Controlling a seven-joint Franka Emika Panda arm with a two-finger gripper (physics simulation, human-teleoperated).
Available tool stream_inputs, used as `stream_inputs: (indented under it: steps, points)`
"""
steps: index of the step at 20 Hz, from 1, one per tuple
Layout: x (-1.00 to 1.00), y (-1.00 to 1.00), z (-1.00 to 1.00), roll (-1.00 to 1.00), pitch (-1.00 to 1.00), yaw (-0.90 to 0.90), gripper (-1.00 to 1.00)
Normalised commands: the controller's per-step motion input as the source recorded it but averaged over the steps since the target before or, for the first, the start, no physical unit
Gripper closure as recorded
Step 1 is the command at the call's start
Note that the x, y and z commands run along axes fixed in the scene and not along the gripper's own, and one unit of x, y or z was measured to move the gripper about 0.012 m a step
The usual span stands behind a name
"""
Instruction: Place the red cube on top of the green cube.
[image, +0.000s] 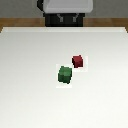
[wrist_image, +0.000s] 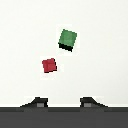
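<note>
The red cube (image: 77, 61) sits on the white table (image: 30, 75) near the middle. The green cube (image: 64, 74) sits just in front of it, toward the exterior view's left, a small gap apart. Both also show in the wrist view: the red cube (wrist_image: 49, 65) and the larger green cube (wrist_image: 67, 39). My gripper (wrist_image: 62, 103) shows there only as two dark fingertips (wrist_image: 35, 103) set wide apart, open and empty, well above the table and clear of both cubes. In the exterior view the gripper shows at the top.
The robot's base (image: 63, 12) stands at the table's far edge, with a strip of wooden floor (image: 15, 22) behind it.
</note>
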Motion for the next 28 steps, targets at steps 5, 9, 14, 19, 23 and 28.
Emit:
stream_inputs:
  steps: [5, 9, 14, 19, 23, 28]
  points:
    - [0.00, 0.00, 0.00, 0.00, 0.00, 0.00, -1.00]
    - [0.00, 0.50, 0.00, 0.00, 0.00, 0.00, -1.00]
    - [0.20, 0.20, 0.00, 0.00, 0.00, 0.00, -1.00]
    - [0.40, 0.20, 0.00, 0.00, 0.00, 0.00, -1.00]
    - [0.25, 0.00, 0.00, 0.00, 0.00, 0.00, -1.00]
    - [0.40, 0.00, -0.20, 0.00, 0.00, 0.00, -1.00]
